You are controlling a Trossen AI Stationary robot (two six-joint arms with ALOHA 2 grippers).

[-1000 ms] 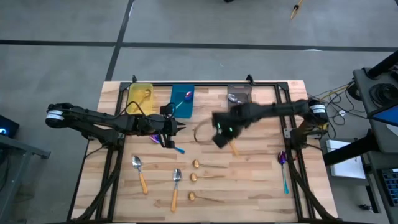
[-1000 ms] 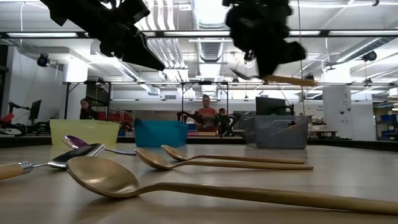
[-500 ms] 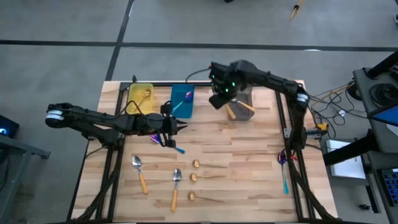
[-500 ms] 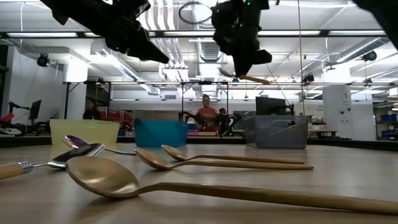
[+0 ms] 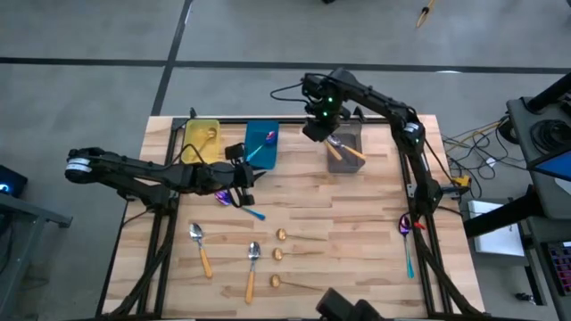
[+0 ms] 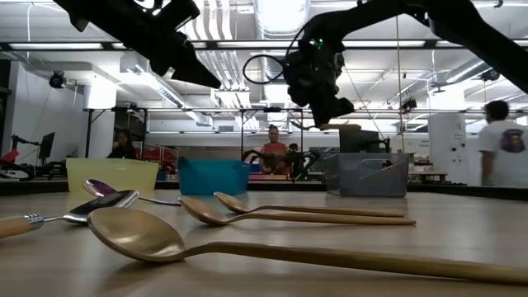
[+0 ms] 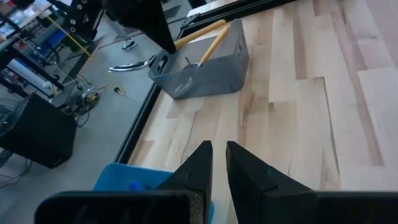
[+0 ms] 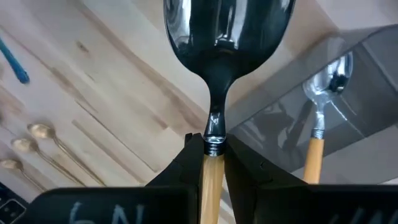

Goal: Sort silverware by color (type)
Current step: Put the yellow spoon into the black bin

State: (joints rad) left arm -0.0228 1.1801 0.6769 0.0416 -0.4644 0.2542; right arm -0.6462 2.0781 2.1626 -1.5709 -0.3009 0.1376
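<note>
Only up close: right claw (image 8: 211, 163) clamped on an orange-handled spoon (image 8: 227, 43) over the grey bin (image 8: 348, 118); left claw (image 7: 216, 163) nearly closed, empty.

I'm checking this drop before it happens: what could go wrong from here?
The right gripper pinches an orange-handled spoon by its neck above the grey bin. The handle sticks out sideways, so on release it may catch the rim and tip out. A spoon already in the bin leans on the wall and could deflect it. The left gripper waits shut near the blue bin, above a purple spoon it could nudge.
</note>
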